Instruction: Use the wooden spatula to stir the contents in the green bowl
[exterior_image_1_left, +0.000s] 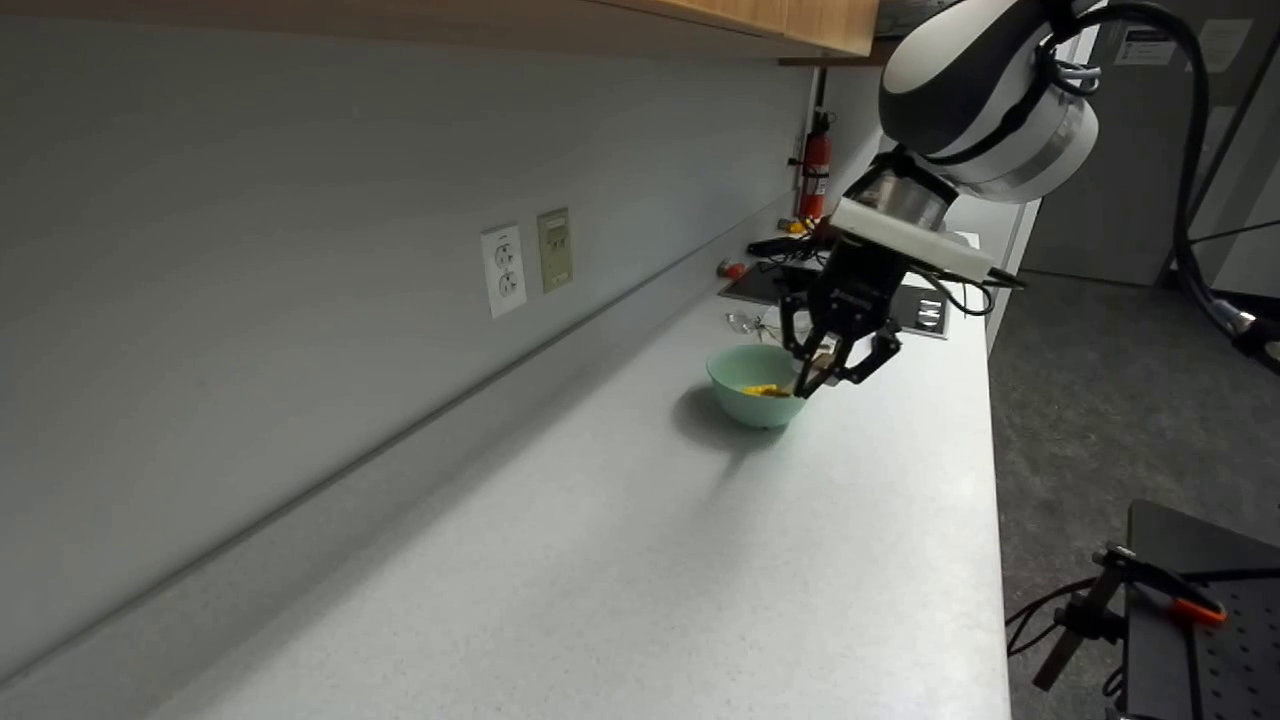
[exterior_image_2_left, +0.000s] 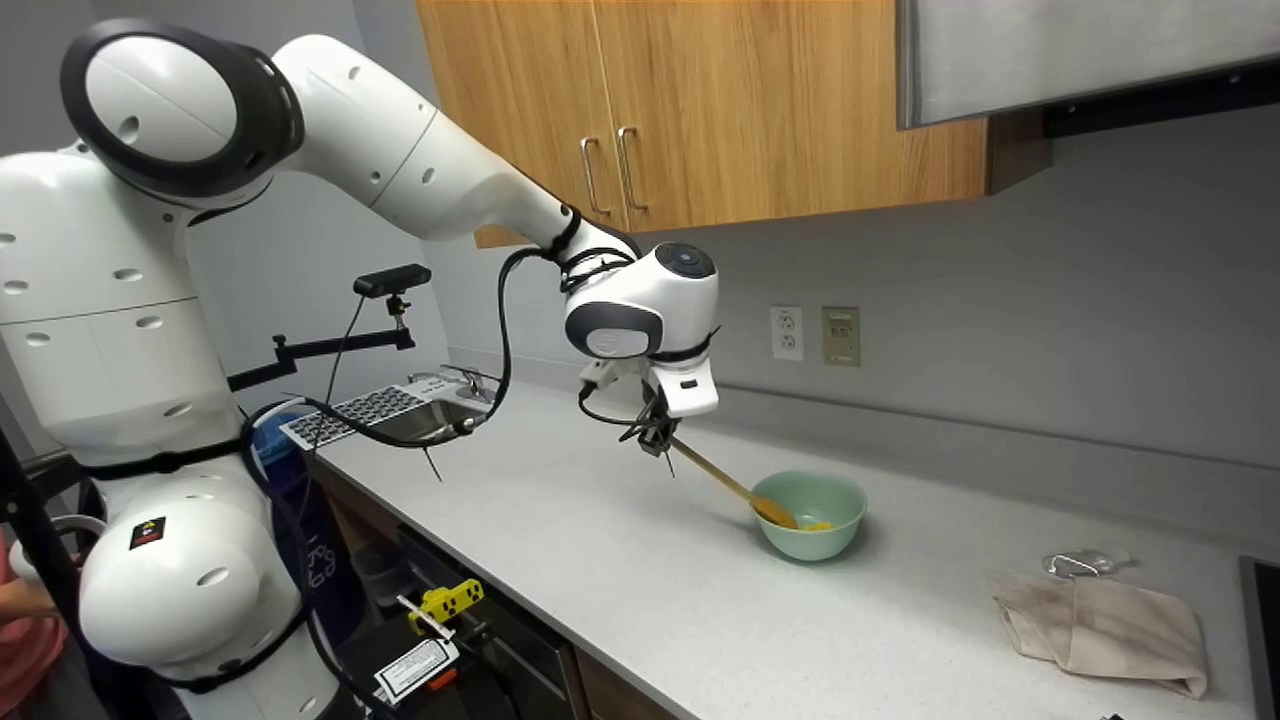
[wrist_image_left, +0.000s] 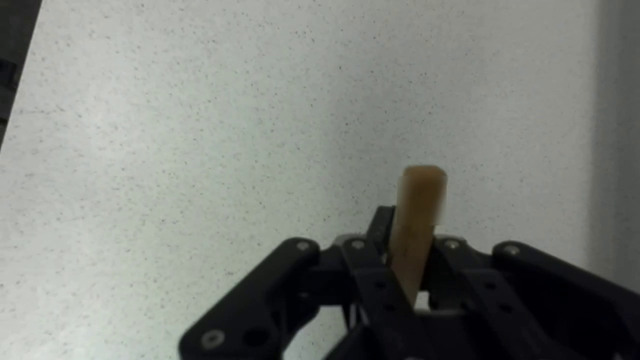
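— Step?
— Stirring, apparently. Gripper, clamped on wooden spatula; spatula's head inside green bowl, itself at gripper's four o'clock in an exterior view.
— Next?
— Small circles, probably; firm grip.
— Surroundings?
— Speckled counter; from bowl, folded cloth at four, white outlet at twelve.

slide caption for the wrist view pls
Wrist view: the gripper grips the wooden spatula by its handle above the speckled countertop.
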